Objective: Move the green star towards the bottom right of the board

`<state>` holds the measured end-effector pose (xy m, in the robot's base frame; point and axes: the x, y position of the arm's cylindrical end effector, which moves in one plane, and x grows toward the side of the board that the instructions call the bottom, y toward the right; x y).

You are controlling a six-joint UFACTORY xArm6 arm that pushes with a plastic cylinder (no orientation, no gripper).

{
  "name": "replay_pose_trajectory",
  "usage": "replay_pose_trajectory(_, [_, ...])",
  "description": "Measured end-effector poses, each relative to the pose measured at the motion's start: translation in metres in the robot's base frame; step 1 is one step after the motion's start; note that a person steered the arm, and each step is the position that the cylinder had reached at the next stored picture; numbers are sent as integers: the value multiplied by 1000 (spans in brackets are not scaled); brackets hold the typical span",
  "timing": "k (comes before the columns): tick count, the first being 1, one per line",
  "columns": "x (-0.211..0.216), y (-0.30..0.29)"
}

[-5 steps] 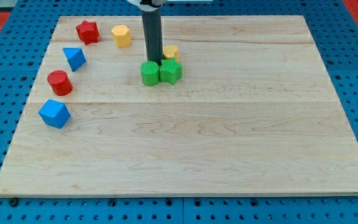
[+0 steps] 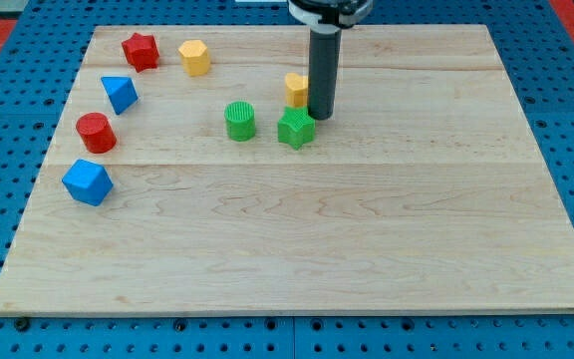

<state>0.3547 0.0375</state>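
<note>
Left to right: green cylinder near counter centre-top, apart from green star at its 3 o'clock. Yellow block at star's 12 o'clock. My tip just beside star at its 1 o'clock. No pincer on rod, nothing grasped.

Advice: shift tip to star's 11 o'clock, push steadily toward 5 o'clock, through centre.

Star squat, no clear long axis; heading of points unclear.

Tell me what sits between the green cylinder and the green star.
Nothing: in the camera view, only bare board separates the green cylinder from the green star. My tip stands just beyond the star's upper right, outside that gap.
</note>
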Motion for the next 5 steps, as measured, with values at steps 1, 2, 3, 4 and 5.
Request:
replay_pose_trajectory(1, [-1,-18])
replay_pose_trajectory(2, [23,-35])
replay_pose_trajectory(3, [53,-13])
replay_pose_trajectory(4, [71,-36])
replay_pose_trajectory(5, [65,-86])
